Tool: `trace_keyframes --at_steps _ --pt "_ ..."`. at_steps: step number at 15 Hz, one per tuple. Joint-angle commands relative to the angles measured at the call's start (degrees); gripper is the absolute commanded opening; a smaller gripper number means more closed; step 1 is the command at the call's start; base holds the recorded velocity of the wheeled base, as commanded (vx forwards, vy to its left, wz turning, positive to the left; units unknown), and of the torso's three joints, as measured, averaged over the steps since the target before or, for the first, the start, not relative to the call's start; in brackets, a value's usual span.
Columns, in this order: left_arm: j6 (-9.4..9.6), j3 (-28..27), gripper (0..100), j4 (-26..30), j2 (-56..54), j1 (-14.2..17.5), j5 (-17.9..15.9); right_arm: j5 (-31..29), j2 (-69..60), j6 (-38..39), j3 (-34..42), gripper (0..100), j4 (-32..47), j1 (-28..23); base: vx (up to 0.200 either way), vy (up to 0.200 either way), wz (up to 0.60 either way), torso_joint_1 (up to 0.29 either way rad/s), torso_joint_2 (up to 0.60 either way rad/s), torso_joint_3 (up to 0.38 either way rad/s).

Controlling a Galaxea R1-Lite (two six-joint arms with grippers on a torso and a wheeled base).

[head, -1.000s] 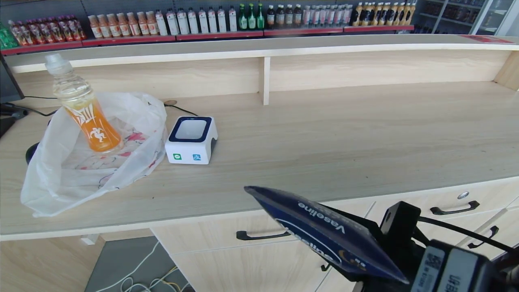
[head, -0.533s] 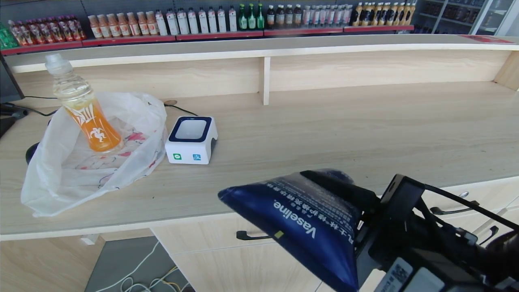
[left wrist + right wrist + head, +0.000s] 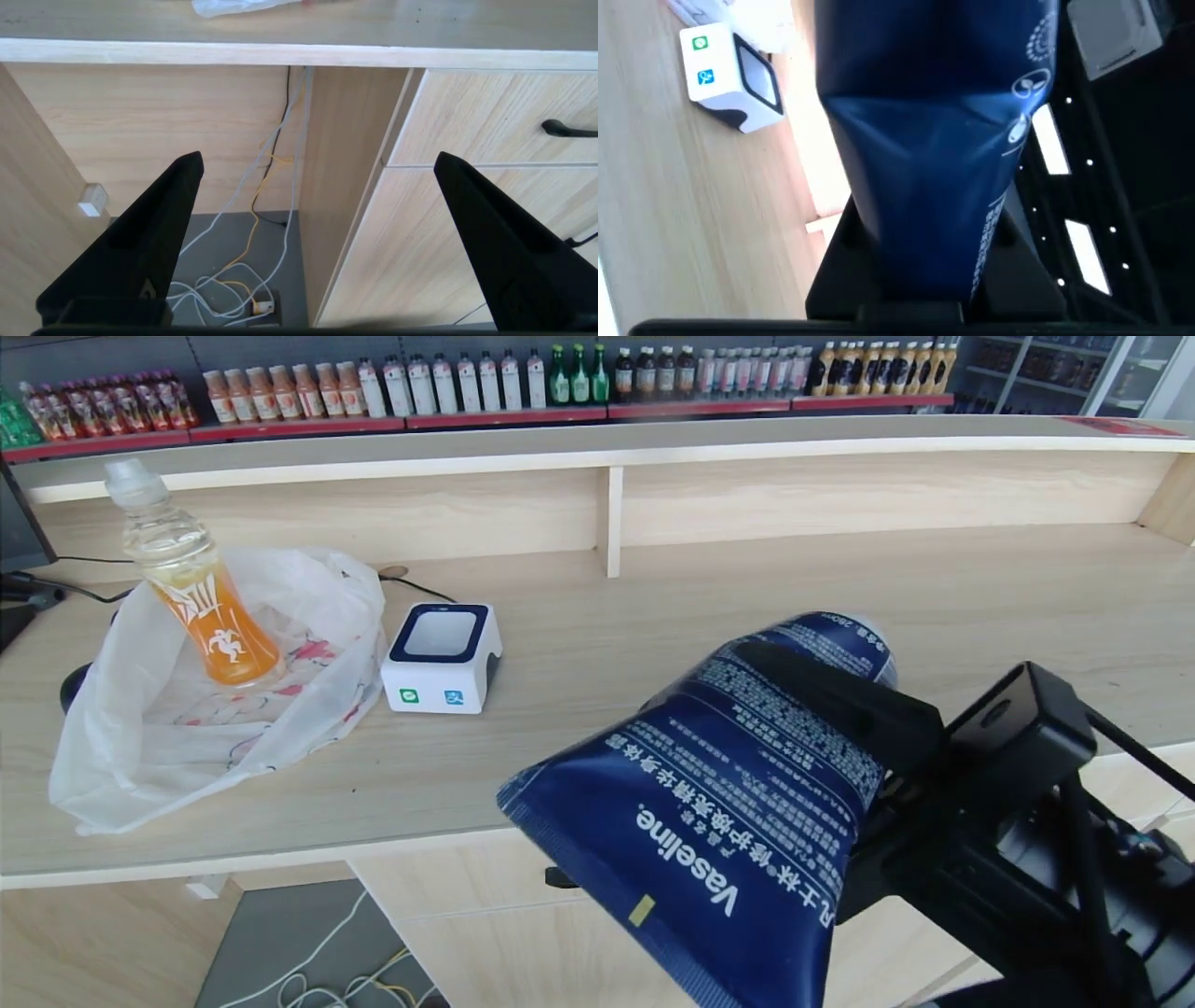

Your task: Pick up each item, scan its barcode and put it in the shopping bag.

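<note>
Blue soft tube (image 3: 719, 803): the item in hand. It is held in the air over the near edge of the counter (image 3: 747, 588), well to the right of the scanner (image 3: 440, 658). Its printed face is turned up, the flat crimped end points toward the robot's left and the cap end toward the back of the counter. No barcode can be made out on the face that shows.

Right gripper (image 3: 845, 737): clamped on the tube near its cap end. One black finger lies across the upper face and the other is hidden beneath.

Left gripper (image 3: 318, 168): fingers (image 3: 140, 252) spread wide with nothing between them. It hangs low before the cabinet front, below the counter edge.

Scanner: a white box with a dark-rimmed window facing up. It stands just beside the shopping bag (image 3: 121, 756), on the bag's right.

Shopping bag: thin translucent plastic, its mouth slumped open on the counter's left end. An orange drink bottle (image 3: 201, 607) stands upright inside it.

Step, as judged: the bottle looks dealt with. The tube is picked up but not yet scanned.

Next move, as judged: carry the tube leftward until it is over the scanner window. Then roll the wrist so that the barcode, probably on the hidden side, faces down into the glass. Bagging follows. The bottle should be kept clear of, as a knock could tip it.
</note>
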Motion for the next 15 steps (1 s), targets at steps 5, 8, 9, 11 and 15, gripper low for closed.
trace_keyframes --at_steps 5,8,9,11,15 --pt "-0.07 0.00 100 -0.01 0.00 0.06 0.00 0.05 2.75 -4.93 2.67 0 -5.37 0.84 0.000 0.000 0.00 0.000 0.00 0.000" --pt "0.01 0.00 100 -0.01 0.00 0.06 0.00 0.05 3.28 -5.46 2.49 0 -5.99 3.74 0.000 0.000 0.00 0.000 0.00 0.000" --pt "-0.07 0.00 100 -0.01 0.00 0.06 0.00 0.05 3.63 -5.46 2.32 0 -6.60 3.74 0.000 0.000 0.00 0.000 0.00 0.000" --pt "0.01 0.00 100 -0.01 0.00 -0.02 0.00 0.05 6.09 -6.60 3.11 0 -8.36 4.01 0.000 0.000 0.00 0.000 0.00 0.000" --pt "0.01 0.00 100 -0.01 0.00 -0.02 0.00 0.14 7.94 -9.68 1.35 0 -8.36 5.24 0.000 0.000 0.00 0.000 0.00 0.000"
